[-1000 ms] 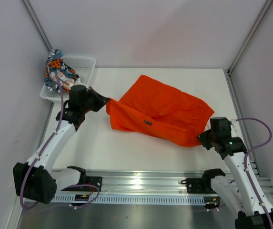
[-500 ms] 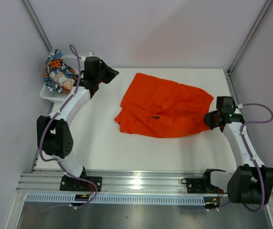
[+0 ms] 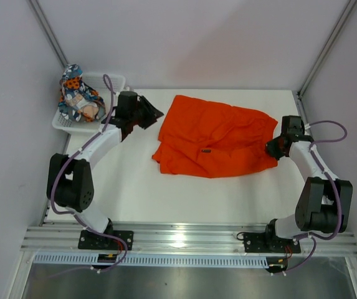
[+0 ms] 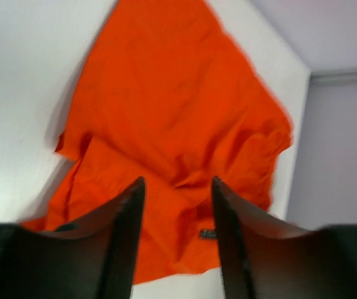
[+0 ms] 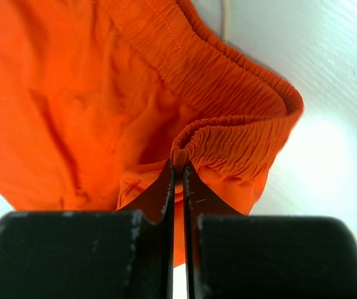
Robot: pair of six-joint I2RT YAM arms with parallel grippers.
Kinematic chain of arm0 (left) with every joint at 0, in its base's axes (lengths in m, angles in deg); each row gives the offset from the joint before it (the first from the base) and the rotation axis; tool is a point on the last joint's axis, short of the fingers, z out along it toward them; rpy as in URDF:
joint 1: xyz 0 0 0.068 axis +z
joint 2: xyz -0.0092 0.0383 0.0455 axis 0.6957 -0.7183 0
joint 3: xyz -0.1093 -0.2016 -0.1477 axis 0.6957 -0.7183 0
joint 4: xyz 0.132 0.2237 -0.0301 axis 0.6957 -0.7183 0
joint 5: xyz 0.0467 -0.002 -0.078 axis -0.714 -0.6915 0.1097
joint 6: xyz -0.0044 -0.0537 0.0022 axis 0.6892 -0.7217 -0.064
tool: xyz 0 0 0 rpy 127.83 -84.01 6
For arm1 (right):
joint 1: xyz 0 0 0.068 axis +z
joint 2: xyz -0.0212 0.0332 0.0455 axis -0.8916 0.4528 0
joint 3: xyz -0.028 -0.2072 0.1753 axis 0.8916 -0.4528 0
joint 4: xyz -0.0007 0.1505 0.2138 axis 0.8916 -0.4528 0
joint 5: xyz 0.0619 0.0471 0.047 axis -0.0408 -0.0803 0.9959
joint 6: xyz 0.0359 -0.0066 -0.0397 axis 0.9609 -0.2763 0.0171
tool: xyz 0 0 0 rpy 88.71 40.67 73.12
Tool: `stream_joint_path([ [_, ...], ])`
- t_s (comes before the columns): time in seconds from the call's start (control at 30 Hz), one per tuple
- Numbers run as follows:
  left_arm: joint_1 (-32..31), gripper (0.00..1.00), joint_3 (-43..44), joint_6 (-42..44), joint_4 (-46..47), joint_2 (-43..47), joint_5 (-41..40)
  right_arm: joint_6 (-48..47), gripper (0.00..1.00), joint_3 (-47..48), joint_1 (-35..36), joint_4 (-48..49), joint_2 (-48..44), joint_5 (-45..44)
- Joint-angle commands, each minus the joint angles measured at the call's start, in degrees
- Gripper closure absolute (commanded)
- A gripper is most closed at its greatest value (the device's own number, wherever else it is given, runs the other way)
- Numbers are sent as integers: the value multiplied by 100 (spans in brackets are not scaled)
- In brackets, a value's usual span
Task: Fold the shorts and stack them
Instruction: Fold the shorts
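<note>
While your right pincer (image 5: 178, 165) is clamping the orange shorts (image 3: 215, 140) at the waistband, your left pincer (image 4: 177, 182) is hanging partly open, empty, just beside them.

Both our arms reach forward, wrists turned inward. Our left gripper (image 3: 154, 114) hovers with jaws apart, holding nothing. Our right gripper (image 3: 272, 149) pinches the orange shorts (image 3: 215, 140).

Orange shorts (image 3: 215, 143) lie rumpled, roughly flat, right of the white basket (image 3: 114, 81); printed shorts (image 3: 77, 93) sit bunched inside it
</note>
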Motion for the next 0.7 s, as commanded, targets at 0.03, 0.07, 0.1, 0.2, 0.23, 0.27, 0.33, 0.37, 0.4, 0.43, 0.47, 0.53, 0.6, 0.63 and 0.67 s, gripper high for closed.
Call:
stream_joint_path([
  [0.03,-391,45,-215,903,-453,603,161,-775,100,-291,-109,868,139,367],
  [0.07,-444,32,-224,1027,-750,621,-4,-994,100,-431,-127,1009,139,498],
  [0.1,-488,26,-303,1246,-814,639,-32,-1075,100,-476,-136,1210,113,604],
  [0.2,-480,13,-671,1370,-753,621,-15,-1347,100,-546,-162,1396,78,614],
  [0.23,-471,12,-759,1414,-701,578,46,-1383,100,-546,-162,1414,78,605],
  [0.27,-471,12,-804,1432,-639,438,108,-1444,100,-555,-179,1449,78,631],
  [0.33,-471,14,-796,1371,-621,262,283,-1576,100,-572,-197,1485,113,667],
  [0.37,-471,16,-804,1266,-595,78,336,-1620,100,-590,-206,1563,122,728],
  [0.4,-471,18,-804,1196,-551,7,476,-1638,100,-642,-206,1590,139,754],
  [0.43,-480,21,-822,1108,-472,-55,512,-1629,100,-686,-215,1634,122,789],
  [0.47,-488,25,-831,959,-437,-143,530,-1629,100,-722,-215,1739,122,842],
  [0.53,-497,32,-857,800,-384,-213,408,-1577,100,-818,-224,1836,95,913],
  [0.6,-497,34,-857,677,-349,-336,285,-1541,100,-854,-224,1906,95,939],
  [0.63,-497,39,-822,650,-296,-389,241,-1533,100,-863,-224,1933,95,957],
  [0.67,-489,42,-805,641,-287,-468,232,-1524,100,-854,-224,1950,113,983],
])
